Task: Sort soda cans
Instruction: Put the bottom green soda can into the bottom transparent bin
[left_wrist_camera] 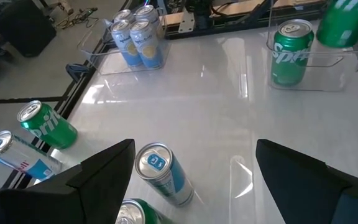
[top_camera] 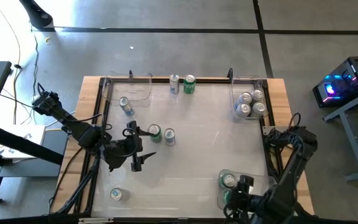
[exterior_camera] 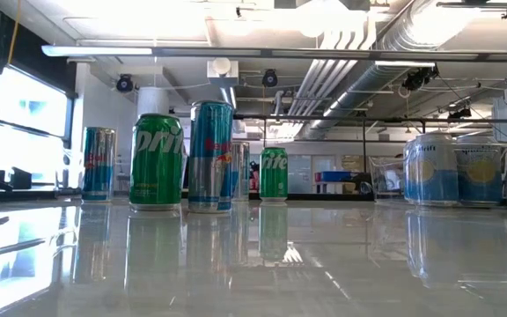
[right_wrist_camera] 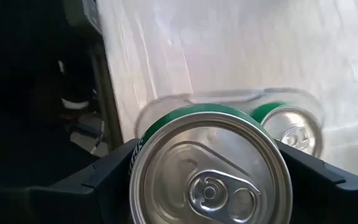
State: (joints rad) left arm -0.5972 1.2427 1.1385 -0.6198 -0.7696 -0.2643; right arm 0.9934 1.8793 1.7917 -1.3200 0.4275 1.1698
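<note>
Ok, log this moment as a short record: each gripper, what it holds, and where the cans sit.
left gripper: open, empty, over the table's left middle, near a green and a blue can
right gripper: shut on green can, above the near right bin
near right bin: one green Sprite can inside
far right bin: four silver-white cans
far left bin: no cans inside
loose cans: pair at the far edge, blue can by the far left bin, pair at centre, one near left

Two dark jointed arms, black cables
</note>
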